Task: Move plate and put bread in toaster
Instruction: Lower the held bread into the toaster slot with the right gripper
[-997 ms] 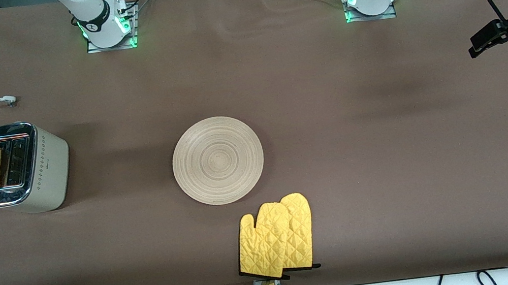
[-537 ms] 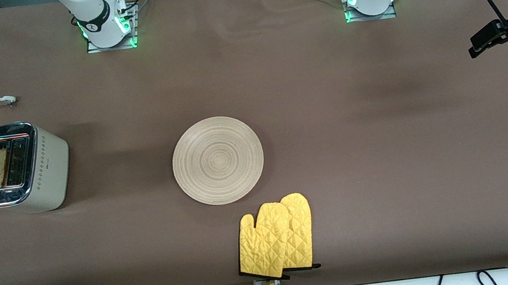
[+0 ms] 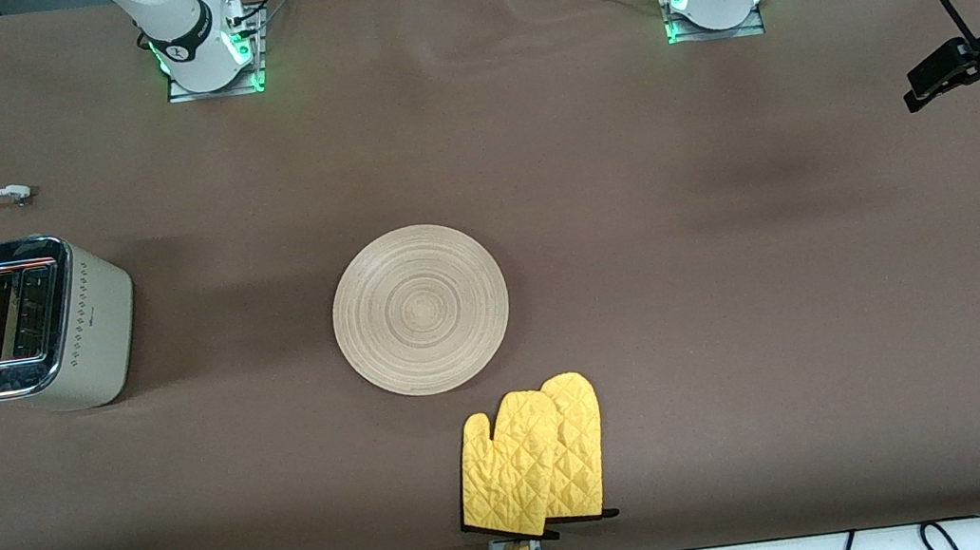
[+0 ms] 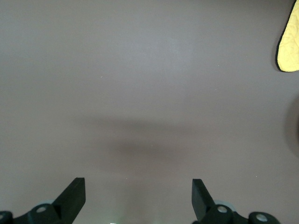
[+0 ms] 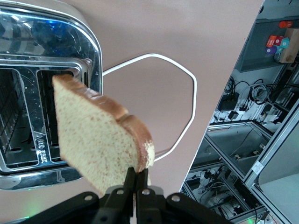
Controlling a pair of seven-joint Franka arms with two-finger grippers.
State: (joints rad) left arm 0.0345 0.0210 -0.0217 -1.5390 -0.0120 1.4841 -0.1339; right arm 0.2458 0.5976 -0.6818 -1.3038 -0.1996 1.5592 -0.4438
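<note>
Clenched on one edge of the bread [image 5: 100,140], the right gripper [image 5: 136,183] holds the slice up over the toaster [image 3: 75,324], by its slots. Spread wide with nothing between its fingers, the left gripper [image 4: 138,198] waits above bare table [image 4: 140,84]; the plate [image 3: 420,309] lies mid-table, well apart from both.

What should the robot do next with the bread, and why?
Probably shift the bread a little farther over a slot of the toaster, then lower it. The right end effector pinches the slice by one edge, and it hangs partly past the toaster's rim, not in a slot.
</note>
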